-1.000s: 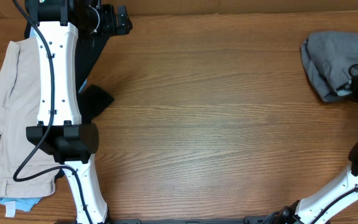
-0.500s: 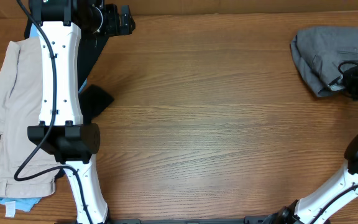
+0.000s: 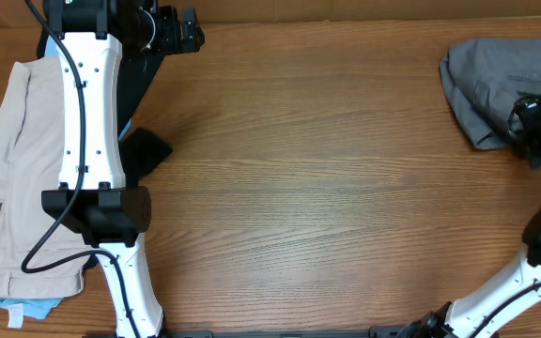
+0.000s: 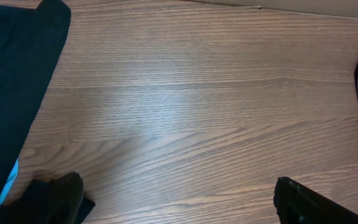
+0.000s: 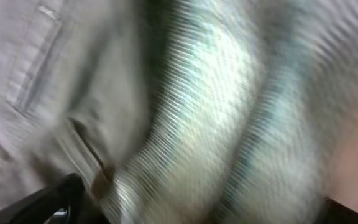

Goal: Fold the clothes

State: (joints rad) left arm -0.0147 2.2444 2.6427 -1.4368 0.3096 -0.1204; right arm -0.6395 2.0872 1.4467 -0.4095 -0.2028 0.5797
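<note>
Bench: a brown wood-grain bench fills the overhead view, with garments at its left and right ends.
Grey shorts: the pair of mid-grey woven shorts lies bunched in a heap at the far right end of the bench, well apart from everything on the left. A seam and a belt loop show in the blurred right wrist view.
Right gripper: the right gripper sits on the near right edge of the grey shorts. The right wrist view shows its jaws spread wide and released, with grey cloth filling the space between them.
Left gripper: the left gripper is at the far left of the bench. Its jaws are released and wide apart over bare wood, grasping nothing.
Beige shorts: a pair of beige cloth shorts lies flat at the left edge, beside the white left arm.
Black garment: a black cloth garment lies partly under that arm.
Blue cloth: a pale blue scrap peeks out under the beige shorts' near end.
</note>
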